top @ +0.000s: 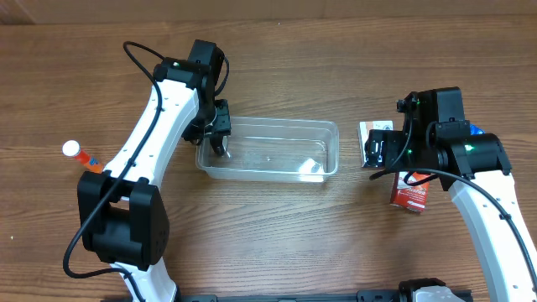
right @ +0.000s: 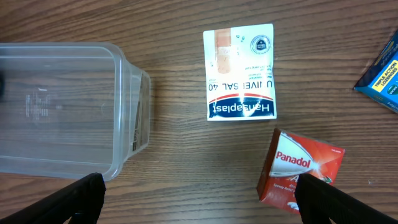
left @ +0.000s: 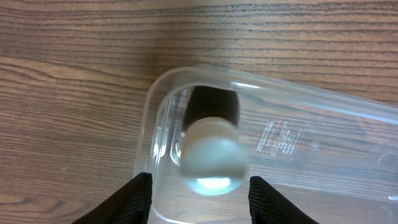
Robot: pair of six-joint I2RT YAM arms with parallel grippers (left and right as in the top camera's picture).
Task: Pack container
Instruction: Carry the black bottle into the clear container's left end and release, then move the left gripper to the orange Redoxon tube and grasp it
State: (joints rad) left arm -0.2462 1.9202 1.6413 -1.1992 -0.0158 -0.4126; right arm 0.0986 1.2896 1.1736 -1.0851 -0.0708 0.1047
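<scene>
Clear plastic container [top: 285,122] lies beneath the left gripper [left: 199,180], whose jaws stand wide above a blurred white bottle [left: 211,158] inside it; right gripper [right: 200,180], jaws even wider, hangs beyond its opposite end.

Your left arm [top: 155,117] and right arm [top: 495,214] wear white shells between black joint blocks, with a green light [top: 174,63] near each wrist. Black cables [top: 127,50] trail along both. The left gripper [left: 199,182] and right gripper [right: 199,182] are black too.

A robotics lab bench, it seems; left arm [top: 155,126] and right arm [top: 495,210] stand at a wood-grain surface [top: 294,243]; Hansaplast box [right: 239,71], Panadol box [right: 301,171] and clear container [top: 285,122] lie loose.
</scene>
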